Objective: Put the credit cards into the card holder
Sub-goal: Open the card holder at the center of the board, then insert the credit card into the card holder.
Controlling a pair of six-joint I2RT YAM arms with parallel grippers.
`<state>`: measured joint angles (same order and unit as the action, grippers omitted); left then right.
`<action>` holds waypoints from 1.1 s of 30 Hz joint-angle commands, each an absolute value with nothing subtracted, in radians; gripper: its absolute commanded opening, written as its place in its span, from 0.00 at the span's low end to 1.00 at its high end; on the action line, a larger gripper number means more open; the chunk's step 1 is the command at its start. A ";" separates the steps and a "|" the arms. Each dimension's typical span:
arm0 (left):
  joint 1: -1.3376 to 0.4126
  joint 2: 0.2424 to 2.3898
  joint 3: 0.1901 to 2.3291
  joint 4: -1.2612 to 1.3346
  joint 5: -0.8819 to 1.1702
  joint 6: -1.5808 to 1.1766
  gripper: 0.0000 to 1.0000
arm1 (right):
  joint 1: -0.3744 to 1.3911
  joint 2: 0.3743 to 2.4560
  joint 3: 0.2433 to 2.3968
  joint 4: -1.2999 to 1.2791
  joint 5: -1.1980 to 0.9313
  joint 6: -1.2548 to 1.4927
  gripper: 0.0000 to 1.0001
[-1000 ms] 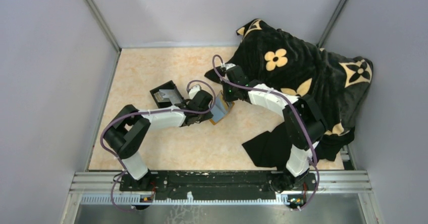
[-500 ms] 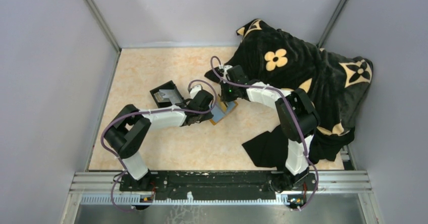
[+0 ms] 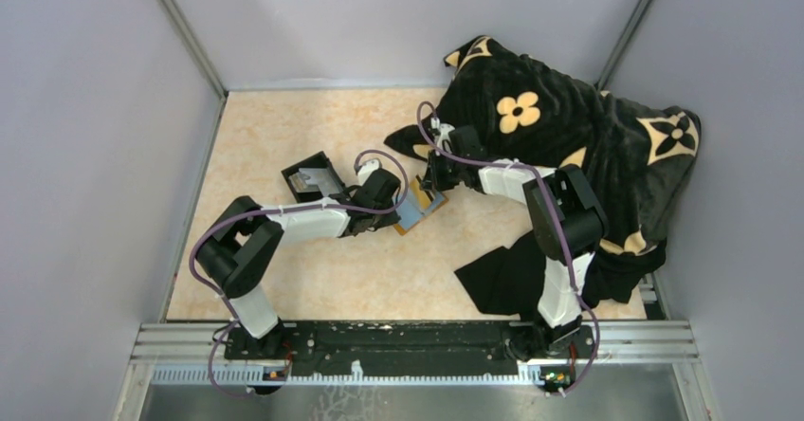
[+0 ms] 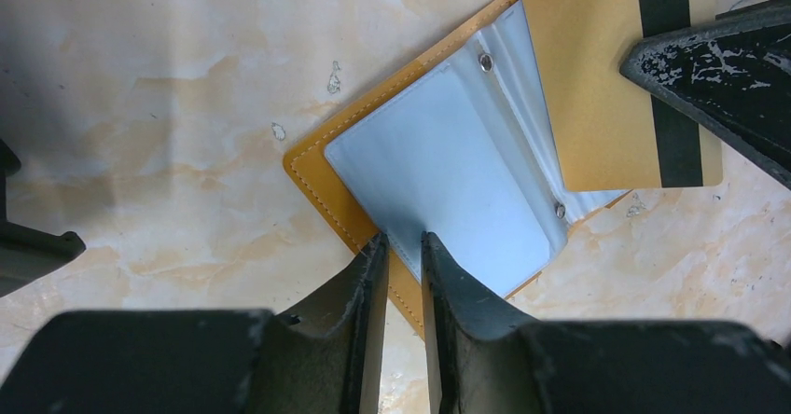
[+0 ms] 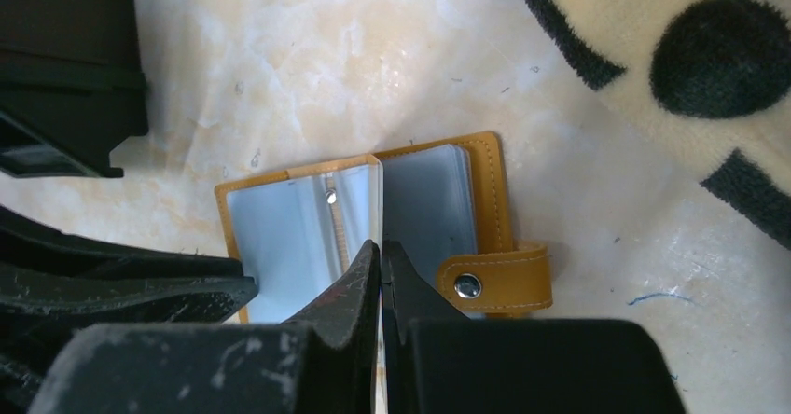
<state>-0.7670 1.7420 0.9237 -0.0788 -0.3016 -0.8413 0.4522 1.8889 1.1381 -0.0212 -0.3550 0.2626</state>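
The pale marbled table carried a large black blanket with cream flower patterns, heaped over its far right corner. A smaller black cloth lay toward the near right edge. Left of centre sat an open black box, with some pale contents that could not be made out.

The card holder lay open and flat about the middle of the table, just right of the box. Its orange-tan cover faced down and its clear plastic pockets faced up. Its strap with a metal snap stuck out from one side.

A golden-tan credit card with a black stripe lay over the pockets at the holder's far side. It was clamped in the right gripper, whose jaws were closed tight on the card's thin edge.

The left gripper came in from the opposite side. Its jaws stood only a narrow slit apart, tips down on the pocket at the holder's near edge. Nothing showed between them.
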 commanded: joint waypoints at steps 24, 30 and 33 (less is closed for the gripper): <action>-0.716 1.851 0.891 -0.255 -0.348 -0.762 0.26 | 0.357 1.884 1.054 0.239 -0.719 0.426 0.00; -0.716 1.854 0.893 -0.255 -0.345 -0.760 0.26 | 0.357 1.907 1.053 0.250 -0.738 0.428 0.00; -0.715 1.854 0.893 -0.253 -0.345 -0.761 0.26 | 0.358 1.919 1.050 0.253 -0.743 0.428 0.00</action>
<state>-0.7547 1.7515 0.9459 -0.1047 -0.2729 -0.8097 0.3614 1.8984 1.0538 0.1970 -0.7097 0.4294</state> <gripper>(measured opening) 0.264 0.007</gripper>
